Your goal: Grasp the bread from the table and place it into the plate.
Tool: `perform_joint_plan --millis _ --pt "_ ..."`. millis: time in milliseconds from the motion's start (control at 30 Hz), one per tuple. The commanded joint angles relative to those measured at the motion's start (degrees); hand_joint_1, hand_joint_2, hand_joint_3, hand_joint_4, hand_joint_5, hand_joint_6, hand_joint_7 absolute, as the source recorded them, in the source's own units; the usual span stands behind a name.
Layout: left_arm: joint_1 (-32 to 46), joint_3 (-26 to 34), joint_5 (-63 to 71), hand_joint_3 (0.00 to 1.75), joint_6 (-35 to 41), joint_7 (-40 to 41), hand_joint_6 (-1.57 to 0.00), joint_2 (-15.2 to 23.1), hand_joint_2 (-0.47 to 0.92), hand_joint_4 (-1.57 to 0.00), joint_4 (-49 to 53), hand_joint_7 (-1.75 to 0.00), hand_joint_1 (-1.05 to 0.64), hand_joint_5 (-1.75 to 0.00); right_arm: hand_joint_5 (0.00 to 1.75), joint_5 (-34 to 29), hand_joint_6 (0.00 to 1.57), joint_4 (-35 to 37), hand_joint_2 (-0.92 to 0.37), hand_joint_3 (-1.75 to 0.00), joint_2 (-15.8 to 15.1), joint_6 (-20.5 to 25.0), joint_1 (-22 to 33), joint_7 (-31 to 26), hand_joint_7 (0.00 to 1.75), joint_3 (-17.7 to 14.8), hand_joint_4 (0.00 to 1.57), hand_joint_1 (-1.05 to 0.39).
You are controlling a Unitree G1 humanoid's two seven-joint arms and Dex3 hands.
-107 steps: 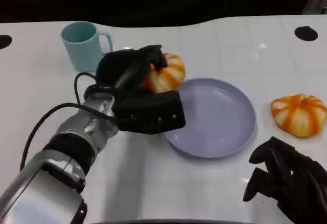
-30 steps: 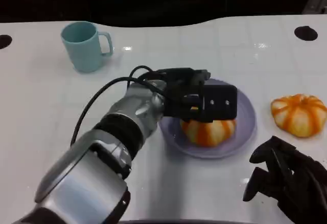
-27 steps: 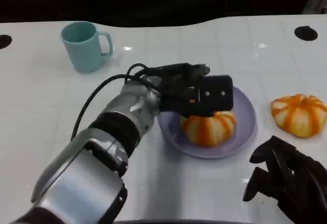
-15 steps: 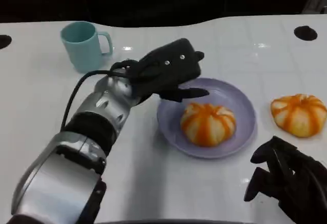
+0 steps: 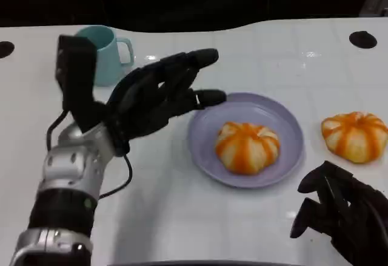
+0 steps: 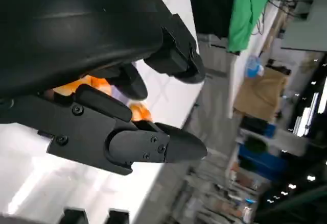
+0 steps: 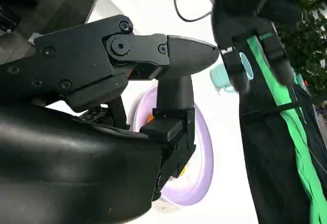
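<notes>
The bread (image 5: 247, 147), a round orange-and-white bun, lies in the purple plate (image 5: 206, 120) on the white worktop (image 5: 182, 211), a little toward the plate's near side. The left hand (image 5: 154, 99) hangs above the worktop just left of the plate, fingers (image 5: 203, 57) spread and reaching toward the plate's far-left rim, with nothing in its grasp and clear of the bread; its silver forearm (image 5: 73, 169) runs down to the lower left with a black cable looping beside it. In the left wrist view the left hand's fingers (image 6: 148, 147) stand apart with nothing between them, and a sliver of orange bread (image 6: 82, 86) shows behind them. A second bun (image 5: 355, 135) sits on the worktop well to the right of the plate, apart from it. A teal mug (image 5: 109, 51) stands upright at the far left, partly hidden behind the left arm. The right hand (image 5: 339, 214) rests low at the near right corner, fingers loosely curled with nothing in them, near the second bun but not touching it. In the right wrist view its fingers (image 7: 173, 53) sit before the plate (image 7: 204, 152), with the mug (image 7: 219, 76) beyond. Two dark round holes mark the worktop, one at the far right (image 5: 362, 39) and one at the far left edge (image 5: 5, 48).
</notes>
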Motion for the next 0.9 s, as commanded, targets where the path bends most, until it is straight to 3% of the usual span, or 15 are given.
perform_joint_plan --millis 33,67,133,233,300,333,467,533,633,900 --pt "5.66 2.69 -6.26 0.37 8.00 1.47 -0.76 0.19 0.92 -0.57 -9.46 -0.28 -0.60 -1.13 1.75 0.21 0.48 -0.68 -0.92 -0.46 -0.78 0.53 -0.05 -0.23 1.61 -0.38 0.61 -0.44" --pt "7.98 3.45 -8.11 0.38 9.73 1.62 -0.77 0.00 0.92 -0.57 -12.17 -0.29 -0.59 -1.15 1.75 0.14 0.48 -0.67 -0.92 -0.46 -0.79 0.41 -0.08 -0.17 1.61 -0.34 0.61 -0.44" --pt "10.61 3.96 -10.20 0.41 11.68 2.08 -0.74 -0.07 0.92 -0.61 -15.44 -0.59 -0.60 -1.28 1.75 0.04 0.48 -0.65 -0.92 -0.46 -0.75 0.26 -0.12 -0.13 1.60 -0.29 0.61 -0.44" --pt "14.15 4.99 -12.44 0.42 14.64 6.17 -0.71 -1.30 0.92 -0.62 -20.18 -0.71 -0.60 -1.32 1.75 0.02 0.48 -0.85 -0.92 -0.46 -0.75 0.43 -0.09 -0.24 1.60 -0.24 0.61 -0.44" --pt "17.61 6.32 -14.38 0.37 17.46 11.07 -0.62 -2.98 0.92 -0.63 -24.71 -1.10 -0.59 -1.50 1.75 0.02 0.48 -1.12 -0.92 -0.46 -0.76 0.69 -0.06 -0.41 1.60 -0.17 0.61 -0.44" --pt "18.46 6.56 -14.97 0.37 18.33 12.50 -0.60 -3.36 0.92 -0.63 -26.04 -1.16 -0.58 -1.52 1.75 0.02 0.48 -1.18 -0.92 -0.46 -0.77 0.75 -0.05 -0.44 1.60 -0.15 0.61 -0.44" --pt "20.10 6.49 -16.13 0.36 19.60 15.10 -0.58 -3.96 0.92 -0.63 -28.82 -1.24 -0.58 -1.55 1.75 0.10 0.48 -1.22 -0.92 -0.46 -0.76 0.81 -0.05 -0.39 1.60 -0.18 0.62 -0.44" --pt "26.64 5.95 -15.84 0.46 19.57 18.53 -0.54 -6.03 0.92 -0.64 -35.14 -1.40 -0.57 -1.69 1.75 0.11 0.48 -1.44 -0.92 -0.47 -0.82 0.83 0.03 -0.33 1.60 -0.10 0.61 -0.44" --pt "32.75 4.93 -15.69 0.51 18.92 20.66 -0.48 -7.33 0.92 -0.64 -40.49 -1.55 -0.57 -1.74 1.75 0.11 0.47 -1.51 -0.92 -0.47 -0.83 0.71 0.05 -0.24 1.60 -0.06 0.60 -0.44" --pt "37.19 4.27 -17.35 0.47 20.82 24.95 -0.44 -7.52 0.92 -0.67 -45.06 -1.66 -0.53 -1.75 1.75 0.19 0.48 -1.93 -0.92 -0.45 -0.71 1.38 -0.08 -0.99 1.60 -0.10 0.60 -0.45"
